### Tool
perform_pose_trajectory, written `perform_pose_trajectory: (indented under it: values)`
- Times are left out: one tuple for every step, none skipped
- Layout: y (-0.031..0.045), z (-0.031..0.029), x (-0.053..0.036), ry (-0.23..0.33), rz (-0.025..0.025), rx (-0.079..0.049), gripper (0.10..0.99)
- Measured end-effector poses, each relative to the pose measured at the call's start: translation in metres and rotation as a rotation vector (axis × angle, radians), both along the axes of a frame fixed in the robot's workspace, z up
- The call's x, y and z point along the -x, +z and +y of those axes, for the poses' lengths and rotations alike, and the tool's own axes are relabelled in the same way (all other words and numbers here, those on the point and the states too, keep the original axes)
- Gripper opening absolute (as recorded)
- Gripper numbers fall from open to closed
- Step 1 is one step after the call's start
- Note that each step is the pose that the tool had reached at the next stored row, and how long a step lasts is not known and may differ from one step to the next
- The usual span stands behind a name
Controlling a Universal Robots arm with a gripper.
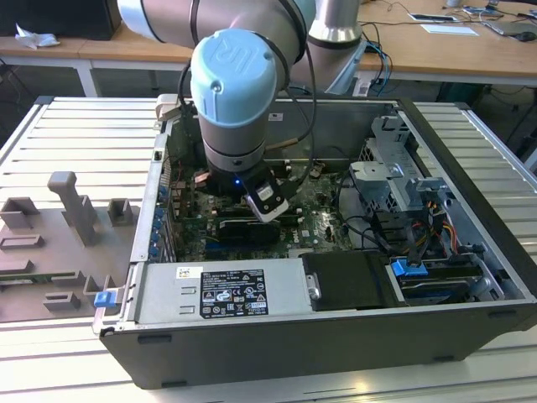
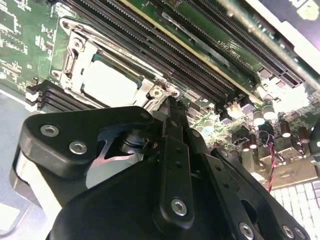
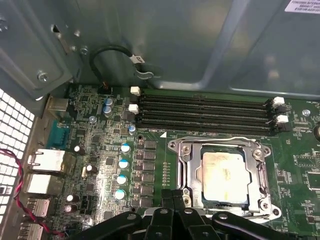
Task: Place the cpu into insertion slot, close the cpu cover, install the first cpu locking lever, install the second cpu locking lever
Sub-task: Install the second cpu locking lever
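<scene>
The cpu (image 3: 225, 173) sits in the insertion slot (image 3: 192, 192), pale silver top up, w/ the cpu cover (image 3: 260, 172) closed flat over it, frame round the chip edges. In the second wrist view the same cpu (image 2: 109, 81) shows under the cover (image 2: 145, 82), a thin wire lever running along one side of the frame. The slot is part of the green motherboard (image 3: 100, 165), just beside four long black memory slots (image 3: 205, 112) w/ white clips. Small blue-topped capacitors (image 3: 122, 172) stand in a row on the slot's other side.

The tool (image 3: 172, 200) hangs close over the board at the socket's edge; its black fingers (image 2: 172, 125) are pressed together, tips meeting, nothing between them. Fingertips look v. near the cover's corner; contact can't be told.

In the exterior view the arm (image 1: 231, 92) reaches down into the open PC case (image 1: 277, 344), which lies on its side on a slatted desk (image 1: 75, 143). A white-and-black label (image 1: 231, 294) is on the power supply box; print too small to read. A grey fixture block (image 1: 67, 243) lies to the exterior view's left.
</scene>
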State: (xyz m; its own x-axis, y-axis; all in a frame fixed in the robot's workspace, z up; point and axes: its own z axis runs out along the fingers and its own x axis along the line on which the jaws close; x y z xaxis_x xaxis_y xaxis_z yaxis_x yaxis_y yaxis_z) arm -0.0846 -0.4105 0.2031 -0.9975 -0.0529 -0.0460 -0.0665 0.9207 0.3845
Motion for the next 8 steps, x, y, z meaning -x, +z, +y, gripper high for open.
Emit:
perform_pose_trajectory:
  values:
    - [0.0012, 0.0000, 0.0000, 0.000, 0.0000, 0.000, 0.106]
    - [0.0022, 0.0000, 0.0000, 0.000, 0.0001, 0.000, 0.106]
    - [0.0040, 0.0000, 0.0000, 0.000, 0.0000, 0.000, 0.106]
    - [0.0054, 0.0000, 0.0000, 0.000, 0.0000, 0.000, 0.106]
    - [0.0064, 0.0000, 0.0000, 0.000, 0.0000, 0.000, 0.106]
    - [0.0084, 0.0000, 0.0000, 0.000, 0.0000, 0.000, 0.106]
    - [0.0103, 0.0000, 0.0000, 0.000, 0.0000, 0.000, 0.106]
    - [0.0110, 0.0000, 0.0000, 0.000, 0.0000, 0.000, 0.106]
